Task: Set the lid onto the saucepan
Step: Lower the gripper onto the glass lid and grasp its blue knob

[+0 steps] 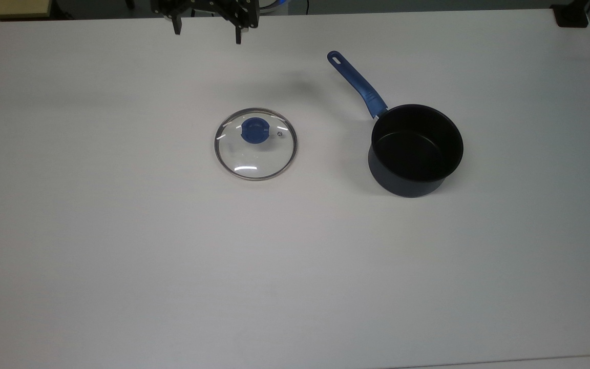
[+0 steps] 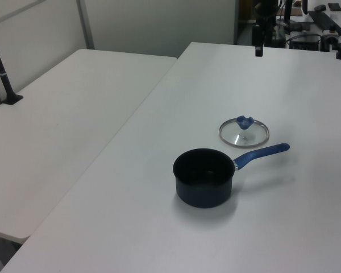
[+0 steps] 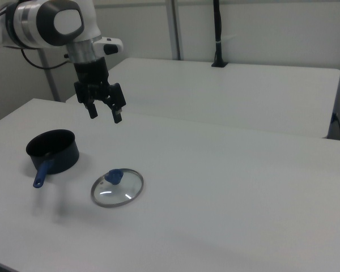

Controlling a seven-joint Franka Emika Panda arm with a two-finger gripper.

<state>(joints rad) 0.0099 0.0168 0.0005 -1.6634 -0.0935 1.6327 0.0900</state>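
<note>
Okay, I've got the white table [image 1: 121,230] wide open in front of me, nothing on it but my two pieces. The saucepan [image 1: 416,149] sits upright, black inside showing, its blue handle [image 1: 357,86] angled away toward the top view's upper left. The lid [image 1: 255,144] lies flat on the table, knob up, well apart from the pan on the top view's left, with bare table between them. My gripper [image 3: 105,111] hangs high above the table, well clear of both, fingers spread apart and holding nothing.

Risks from here, as I judge it: the knob [image 1: 253,130] is small and rounded, so an off-centre pinch could let the glass swing or slip out. The lid is heavy for its grip point; a tilted carry might clip the pan's rim and shove the pan. The handle points toward the gripper's side in the top view, so a low approach could catch it.

What I can't read well: the top view cuts the gripper at the frame's edge, the glass is nearly invisible against the table, and I think there's lettering on it, but it's too small to tell.
</note>
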